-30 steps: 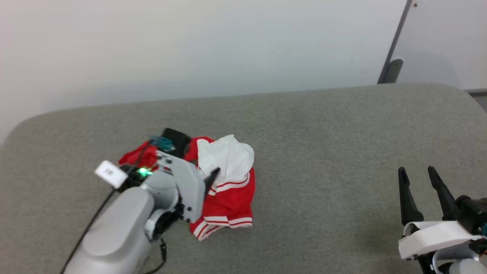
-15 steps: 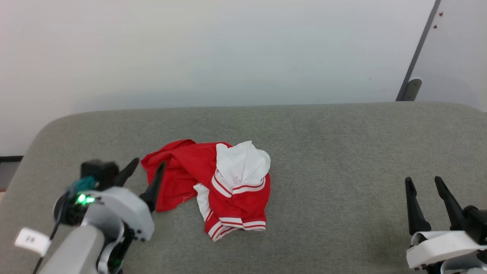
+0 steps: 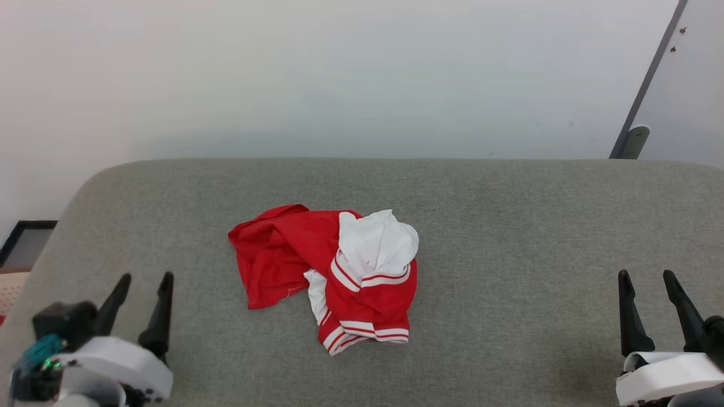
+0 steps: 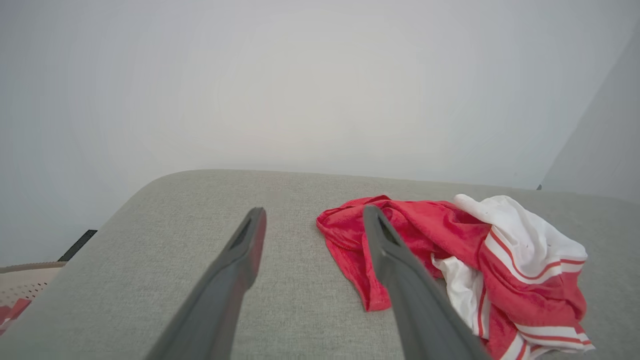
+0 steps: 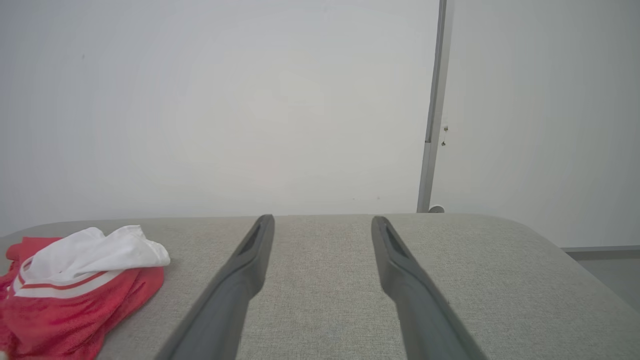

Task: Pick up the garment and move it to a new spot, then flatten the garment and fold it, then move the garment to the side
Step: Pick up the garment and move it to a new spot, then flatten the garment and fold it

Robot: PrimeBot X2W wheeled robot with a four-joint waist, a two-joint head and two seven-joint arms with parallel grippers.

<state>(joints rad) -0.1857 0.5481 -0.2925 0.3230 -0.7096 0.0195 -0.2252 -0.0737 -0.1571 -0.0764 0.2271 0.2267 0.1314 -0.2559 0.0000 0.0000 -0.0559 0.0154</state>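
The garment [image 3: 317, 265] lies crumpled in a heap on the grey padded table [image 3: 509, 226], left of centre: red cloth with a white sleeve on top and red-and-white striped trim. My left gripper [image 3: 145, 277] stands open at the lower left, well apart from the heap. In the left wrist view the left gripper [image 4: 314, 210] holds nothing, and the garment [image 4: 425, 225] sits just right of its right finger. My right gripper [image 3: 646, 274] is open at the lower right, far from the cloth. The right wrist view shows the right gripper [image 5: 322, 218] empty, with the garment [image 5: 75, 290] at far left.
A plain pale wall rises behind the table. A grey post [image 3: 645, 90] stands at the back right. Off the table's left end is a pale perforated basket [image 4: 20, 285] with something red in it. The table's corners are rounded.
My left arm has drawn back from over the garment to the lower left, fingers open and empty. The garment stays in a heap. The head camera has shifted, moving the whole picture.
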